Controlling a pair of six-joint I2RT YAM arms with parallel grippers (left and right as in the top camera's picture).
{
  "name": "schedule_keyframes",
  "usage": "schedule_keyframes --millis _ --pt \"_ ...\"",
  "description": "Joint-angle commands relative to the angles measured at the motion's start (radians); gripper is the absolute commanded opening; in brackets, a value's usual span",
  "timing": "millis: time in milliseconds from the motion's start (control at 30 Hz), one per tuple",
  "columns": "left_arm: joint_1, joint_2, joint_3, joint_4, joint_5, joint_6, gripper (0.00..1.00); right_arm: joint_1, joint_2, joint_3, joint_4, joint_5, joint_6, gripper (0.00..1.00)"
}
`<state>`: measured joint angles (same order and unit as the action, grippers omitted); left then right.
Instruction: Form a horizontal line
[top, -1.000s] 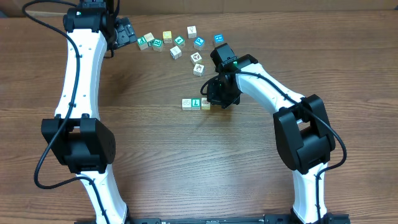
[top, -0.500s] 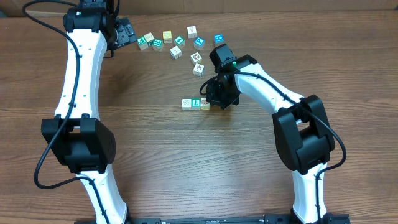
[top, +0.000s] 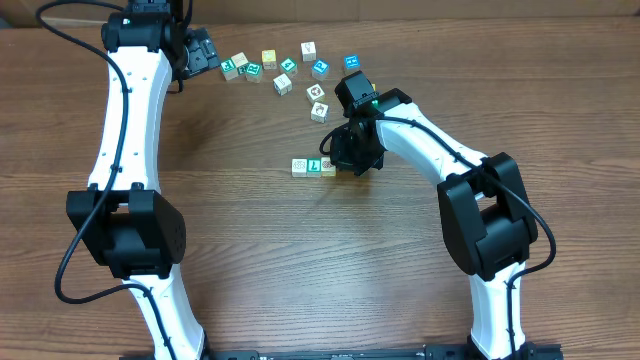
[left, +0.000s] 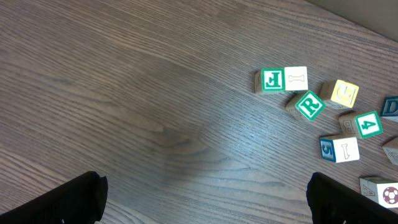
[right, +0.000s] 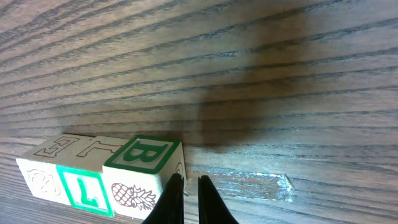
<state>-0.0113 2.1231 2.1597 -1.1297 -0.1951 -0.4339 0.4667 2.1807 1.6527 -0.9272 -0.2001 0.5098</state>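
Note:
Three wooden letter blocks stand side by side in a short row (top: 314, 166) at mid table. In the right wrist view they are a plain block (right: 43, 174), an L block (right: 84, 180) and a B block with a pineapple face (right: 143, 174). My right gripper (right: 186, 202) is shut and empty, its fingertips touching the B block's right side; overhead it sits at the row's right end (top: 345, 160). Several loose blocks (top: 285, 70) lie scattered at the back. My left gripper (left: 202, 199) is open over bare wood, left of those blocks (left: 311, 106).
The loose blocks arc from the back left (top: 238, 66) to a blue one (top: 352, 62), with two more (top: 317, 100) closer to the row. The table's far edge (top: 420, 18) runs along the top.
The row of three blocks has slid slightly to the left with my right gripper at its end. The left arm has not moved.

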Motion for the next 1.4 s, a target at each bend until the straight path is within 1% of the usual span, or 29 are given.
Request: schedule_keyframes --millis 0,133,200,733,900,1367 --pt "0.0 -0.004 0.013 0.001 -0.003 0.011 1.0 0.005 -0.028 -0.008 0.007 0.017 -0.013 0.06" --pt "0.0 -0.004 0.013 0.001 -0.003 0.012 1.0 0.005 -0.028 -0.008 0.009 0.027 -0.013 0.06" --pt "0.0 -0.004 0.013 0.001 -0.003 0.011 1.0 0.005 -0.028 -0.008 0.009 0.028 -0.013 0.09" --pt "0.0 -0.004 0.013 0.001 -0.003 0.011 1.0 0.003 -0.028 -0.008 0.005 0.085 -0.013 0.18" --pt "0.0 -0.004 0.013 0.001 -0.003 0.011 1.0 0.003 -0.028 -0.008 -0.004 0.13 -0.013 0.22" --pt "0.0 -0.004 0.013 0.001 -0.003 0.011 1.0 -0.022 -0.028 -0.008 -0.005 0.165 -0.017 0.23"
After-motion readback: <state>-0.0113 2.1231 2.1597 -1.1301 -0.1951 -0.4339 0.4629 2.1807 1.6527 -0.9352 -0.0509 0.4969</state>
